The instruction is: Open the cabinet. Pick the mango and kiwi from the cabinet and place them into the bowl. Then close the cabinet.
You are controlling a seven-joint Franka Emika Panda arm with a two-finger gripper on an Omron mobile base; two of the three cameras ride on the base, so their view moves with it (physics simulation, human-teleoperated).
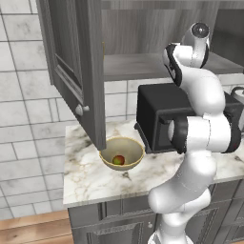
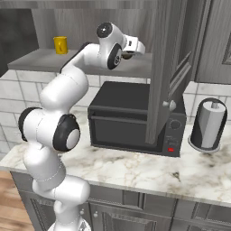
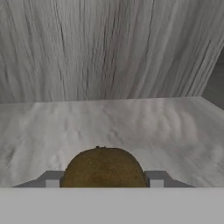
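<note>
Brown fuzzy kiwi sits between the fingers

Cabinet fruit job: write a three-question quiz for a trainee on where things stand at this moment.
1. True or false: the mango already lies in the bowl.
2. In the hand view, what sits between the gripper's fingertips? A. a yellow cup B. the kiwi C. a paper towel roll
3. Fill in: the cabinet doors stand ____.

Key
1. True. The red and green fruit rests inside the bowl on the counter.
2. B. The brown fruit lies on the shelf, a finger at each side; whether the fingers press it cannot be told.
3. open
</note>
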